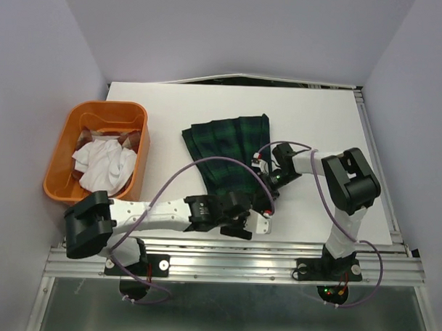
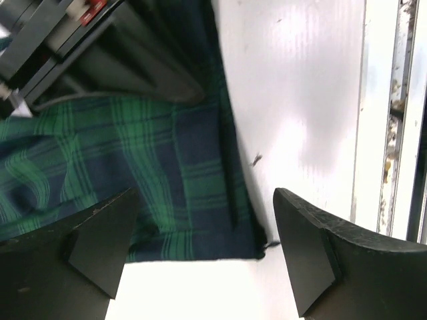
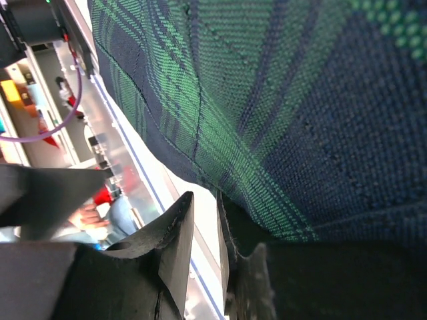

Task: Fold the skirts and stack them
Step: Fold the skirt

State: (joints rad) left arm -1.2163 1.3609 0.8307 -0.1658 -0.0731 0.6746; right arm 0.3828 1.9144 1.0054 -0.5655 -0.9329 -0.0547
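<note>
Skirt (image 1: pixel 232 155) in green-navy plaid lies spread; left pincer (image 2: pixel 203 223) gapes, right pincer (image 3: pixel 203 230) nearly closed, hold unclear.

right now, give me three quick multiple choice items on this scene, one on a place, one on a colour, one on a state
1. Where is the white skirt?
A in the basket
B draped over an arm
C out of the picture

2. What colour is the basket?
A blue
B orange
C grey

3. How are the left fingers?
A open
B shut tight
C out of view

Answers:
1 A, it lies bunched inside the basket's walls.
2 B, its rim and walls are orange.
3 A, the left wrist view shows a wide gap, with a corner of the green skirt between them.
</note>
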